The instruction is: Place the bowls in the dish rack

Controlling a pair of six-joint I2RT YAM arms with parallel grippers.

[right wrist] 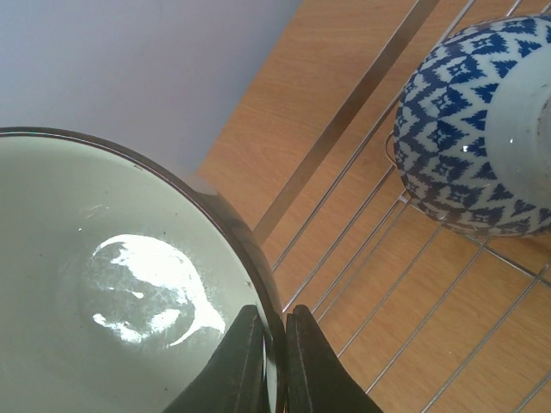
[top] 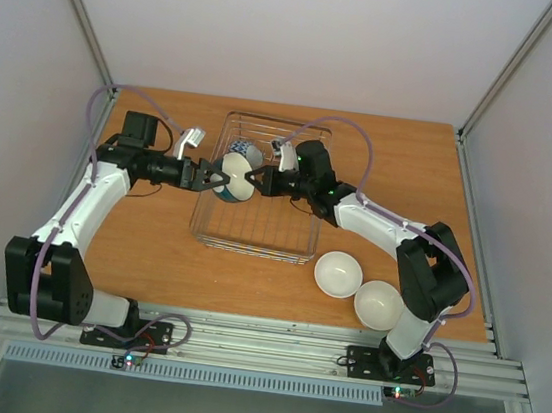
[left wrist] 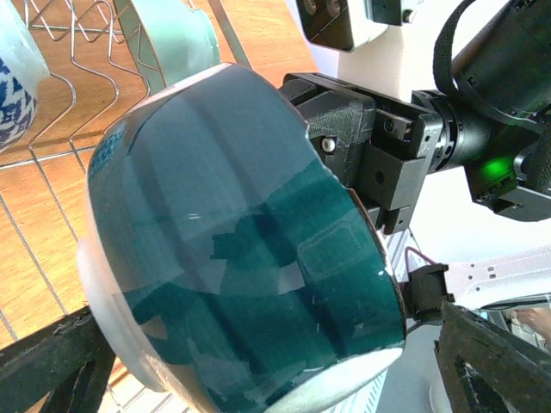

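Dark blue bowl [top: 232,183] held on edge over dish rack [top: 251,248]. Right pincer [right wrist: 275,340] clamped on bowl rim, one finger inside. Left pincer [top: 213,177] spread wide astride bowl's outside; contact unclear. Patterned bowl [top: 247,150] at rack's far end.

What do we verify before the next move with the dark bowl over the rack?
1. Right end effector grip: ok. Its fingers pinch the rim of the dark bowl, one inside, one outside.
2. Left end effector free of that bowl: cannot tell. Its fingers are spread on either side of it, and contact is unclear.
3. Bowl above the rack: ok.
4. Room to set it down: ok. The patterned bowl sits toward the far end, and the near wires show no bowl.
5. All bowls loaded: not ok. The white bowls are on the table near the right arm.
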